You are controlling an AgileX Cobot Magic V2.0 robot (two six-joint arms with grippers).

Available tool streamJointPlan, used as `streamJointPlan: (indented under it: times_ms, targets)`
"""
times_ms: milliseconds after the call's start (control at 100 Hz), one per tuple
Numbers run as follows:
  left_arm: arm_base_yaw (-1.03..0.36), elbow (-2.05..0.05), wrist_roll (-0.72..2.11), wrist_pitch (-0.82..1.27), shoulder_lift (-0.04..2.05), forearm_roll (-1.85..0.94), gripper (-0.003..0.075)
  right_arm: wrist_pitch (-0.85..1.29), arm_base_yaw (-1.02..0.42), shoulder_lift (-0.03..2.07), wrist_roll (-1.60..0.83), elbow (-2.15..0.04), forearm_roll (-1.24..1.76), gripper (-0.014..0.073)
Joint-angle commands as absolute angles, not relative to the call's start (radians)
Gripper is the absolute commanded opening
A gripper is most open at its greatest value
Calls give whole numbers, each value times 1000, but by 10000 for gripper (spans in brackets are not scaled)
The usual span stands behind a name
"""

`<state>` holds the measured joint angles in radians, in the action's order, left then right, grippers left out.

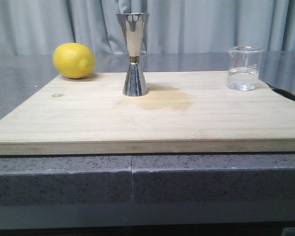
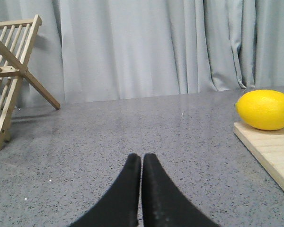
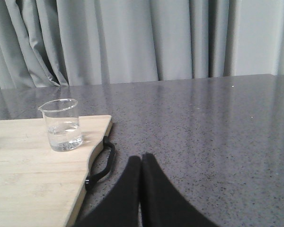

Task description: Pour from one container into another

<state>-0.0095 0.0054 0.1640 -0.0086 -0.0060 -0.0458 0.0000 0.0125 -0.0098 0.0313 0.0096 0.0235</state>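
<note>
Bamboo cutting board nearest, steel jigger upright at centre, glass beaker upright with unreadable white marks, left gripper and right gripper pressed closed, empty.

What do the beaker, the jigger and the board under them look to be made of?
Beaker: clear glass by the look, though clear plastic is possible; see-through, with white printed marks. Jigger: polished metal, likely steel; mirror reflections, a gold band at its waist. Board: pale unvarnished wood, possibly bamboo; visible grain, matte, with a darker damp-looking stain.
</note>
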Motion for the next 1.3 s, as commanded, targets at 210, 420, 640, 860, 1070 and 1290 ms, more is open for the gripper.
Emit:
streamJointPlan:
  times_ms: [210,420,640,860,1070,1290]
  targets:
    - [-9,26,162,-88,-28,-49,-21,-87,18,-30,23,36,28,-69]
    - [-9,26,162,-88,-28,-49,-21,-87,18,-30,23,36,28,-69]
    - [-9,26,162,-88,-28,-49,-21,-87,18,-30,23,36,28,-69]
    - [-9,26,162,-101,-28,-52,-21,-103,18,-30,23,36,21,-69]
    - [-9,1,160,-170,-28,-135,-21,-71,18,-30,23,-22,29,-69]
    - [-9,-164,160,-34,-3,-166,-21,51,18,9,23,-195,31,-69]
